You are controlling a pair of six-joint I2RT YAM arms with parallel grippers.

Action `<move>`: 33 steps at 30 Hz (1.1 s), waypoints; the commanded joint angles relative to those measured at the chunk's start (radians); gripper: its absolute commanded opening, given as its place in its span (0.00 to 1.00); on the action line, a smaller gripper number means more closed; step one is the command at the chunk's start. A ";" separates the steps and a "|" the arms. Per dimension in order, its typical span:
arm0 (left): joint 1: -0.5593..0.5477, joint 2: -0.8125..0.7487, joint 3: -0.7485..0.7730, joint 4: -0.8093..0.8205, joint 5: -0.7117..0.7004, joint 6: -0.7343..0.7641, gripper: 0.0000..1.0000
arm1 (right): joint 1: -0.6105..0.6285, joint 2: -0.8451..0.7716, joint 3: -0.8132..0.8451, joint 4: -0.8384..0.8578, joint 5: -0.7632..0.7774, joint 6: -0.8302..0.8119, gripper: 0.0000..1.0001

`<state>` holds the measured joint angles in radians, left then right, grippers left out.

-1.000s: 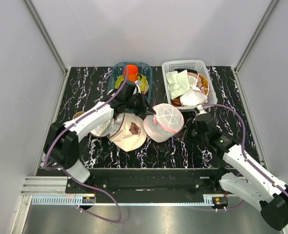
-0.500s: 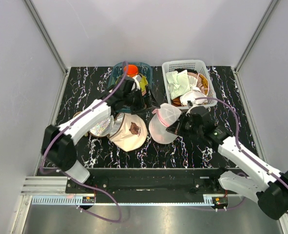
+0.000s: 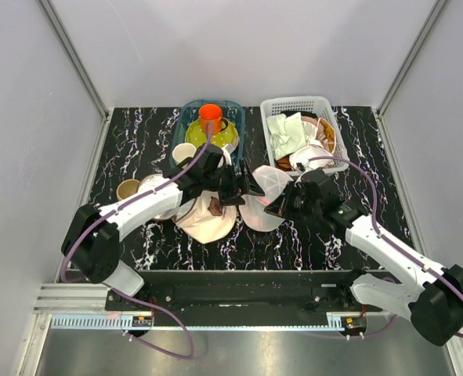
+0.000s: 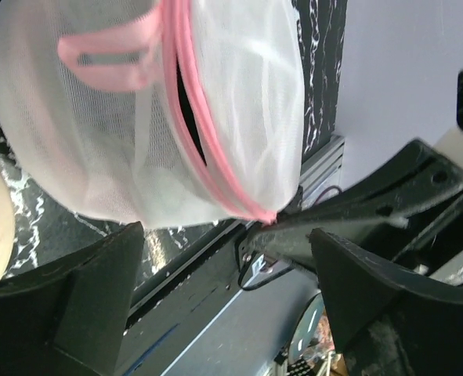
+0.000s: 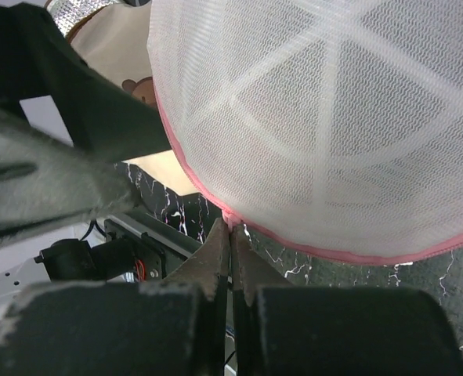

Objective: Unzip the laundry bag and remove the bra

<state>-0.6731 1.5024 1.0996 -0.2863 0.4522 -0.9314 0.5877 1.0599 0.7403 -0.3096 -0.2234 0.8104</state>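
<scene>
The laundry bag (image 3: 264, 205) is a round white mesh case with a pink rim, tipped up on its edge at the table's middle. My right gripper (image 3: 283, 207) is shut on a small pink tab of the rim (image 5: 231, 222) at the bag's lower edge. The white spoke ribs (image 5: 337, 94) face the right wrist camera. In the left wrist view the laundry bag (image 4: 98, 133) shows a dark gap (image 4: 190, 117) along its pink rim, beside a pink loop (image 4: 110, 56). My left gripper (image 4: 227, 258) stands open just below it, holding nothing. The bra is hidden.
A beige cap (image 3: 207, 219) with a brown mark lies left of the bag, beside a shiny silver round item (image 3: 162, 207). A blue bin (image 3: 186, 117) holds an orange cup and a yellow bowl. A white basket (image 3: 298, 104) of cloths stands back right. A small cup (image 3: 127, 189) sits far left.
My right gripper has moved left, still holding the bag's rim, and tipped the bag further up on its edge. My left gripper has opened and now sits close against the bag.
</scene>
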 commanded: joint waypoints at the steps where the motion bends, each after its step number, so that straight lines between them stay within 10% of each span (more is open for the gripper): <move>1: -0.003 0.065 0.068 0.119 0.043 -0.046 0.79 | 0.006 -0.031 -0.010 0.015 -0.001 -0.004 0.00; 4: -0.003 0.099 0.091 0.112 0.036 -0.055 0.00 | 0.008 -0.054 -0.019 -0.025 0.012 -0.008 0.00; 25: 0.061 0.147 0.310 -0.054 -0.017 0.086 0.00 | 0.006 -0.267 -0.050 -0.221 0.079 0.046 0.00; 31: 0.061 0.096 0.327 -0.177 -0.021 0.184 0.75 | 0.006 -0.195 0.010 -0.120 0.042 0.033 0.00; 33: 0.055 0.061 0.307 -0.186 -0.004 0.180 0.80 | 0.006 -0.158 0.018 -0.092 0.038 0.027 0.00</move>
<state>-0.6163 1.6493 1.3846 -0.4229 0.4389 -0.7963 0.5873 0.8551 0.7036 -0.4881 -0.1509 0.8593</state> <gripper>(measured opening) 0.758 0.009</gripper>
